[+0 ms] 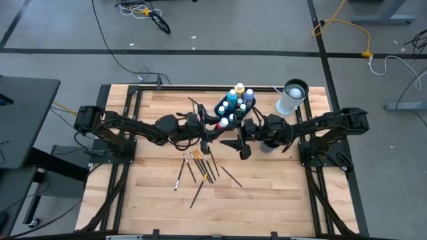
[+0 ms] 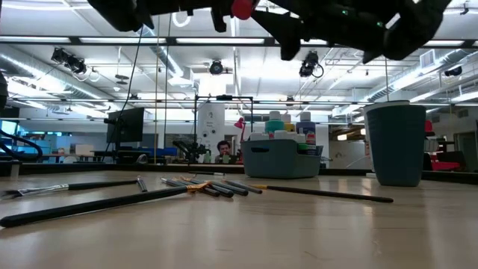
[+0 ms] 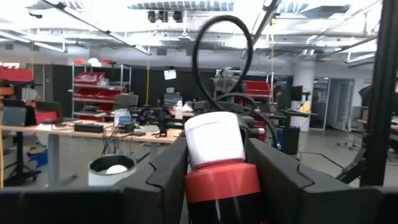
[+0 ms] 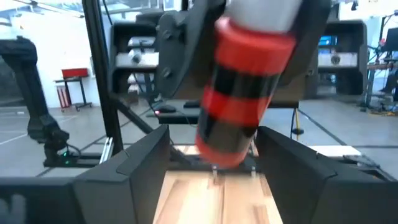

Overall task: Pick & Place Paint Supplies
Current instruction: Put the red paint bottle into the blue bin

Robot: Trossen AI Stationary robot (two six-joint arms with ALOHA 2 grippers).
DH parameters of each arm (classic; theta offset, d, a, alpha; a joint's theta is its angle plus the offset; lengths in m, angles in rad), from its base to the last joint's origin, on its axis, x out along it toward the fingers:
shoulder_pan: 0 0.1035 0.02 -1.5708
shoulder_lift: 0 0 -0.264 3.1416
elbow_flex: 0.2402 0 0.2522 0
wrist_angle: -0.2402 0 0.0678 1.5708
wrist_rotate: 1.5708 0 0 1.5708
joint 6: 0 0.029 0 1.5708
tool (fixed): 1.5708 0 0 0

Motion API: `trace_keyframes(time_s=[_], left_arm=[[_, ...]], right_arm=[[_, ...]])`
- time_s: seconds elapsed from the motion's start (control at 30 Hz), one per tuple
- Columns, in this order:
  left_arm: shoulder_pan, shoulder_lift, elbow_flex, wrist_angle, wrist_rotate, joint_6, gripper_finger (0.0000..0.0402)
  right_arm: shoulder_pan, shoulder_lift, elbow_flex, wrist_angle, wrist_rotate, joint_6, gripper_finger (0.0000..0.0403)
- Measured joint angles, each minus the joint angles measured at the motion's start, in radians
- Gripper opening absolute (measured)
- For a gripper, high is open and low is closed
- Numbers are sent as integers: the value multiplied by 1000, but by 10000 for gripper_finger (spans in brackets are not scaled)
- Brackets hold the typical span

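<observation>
Left gripper (image 3: 214, 186) is clamped on a red paint bottle (image 3: 217, 165), holding it by the red body with the white cap sticking out past the fingertips. It hangs well above the table (image 1: 267, 200), and you are looking at a mid-air handover: the right gripper (image 4: 214, 177) faces it with its jaws spread wide on either side of the bottle's red-and-black body, not yet touching it.

Expect the bottle to be light and rigid, a small smooth plastic cylinder, so it will likely be slippery and could twist or tip if you pinch it near an end. Take it across the banded body, squarely on the curved sides, and clear of the left fingers (image 3: 161, 180). Avoid the cap, which is narrower and may turn. Close the right jaws fully before you let the left ones go.

Beyond the two grippers, toward the far side of the table, sits the dark caddy (image 1: 223, 109) with the other paint bottles (image 1: 239, 97) standing in it; that looks like where the red one belongs. A tall white cylinder (image 1: 292, 97) stands just beside the caddy, on the right gripper's side. Nearer than the grippers, below them on the wood, the brushes (image 1: 200, 167) lie scattered, thin and long, still to be collected.
</observation>
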Motion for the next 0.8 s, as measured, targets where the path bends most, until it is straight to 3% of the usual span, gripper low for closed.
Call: trace_keyframes(time_s=[0.27,0.8], left_arm=[[-2,0,1,-8,2,6,169],[-18,0,2,17,85,26,172]], right_arm=[[0,55,123,-70,-15,4,257],[-1,55,141,-119,-31,-5,134]])
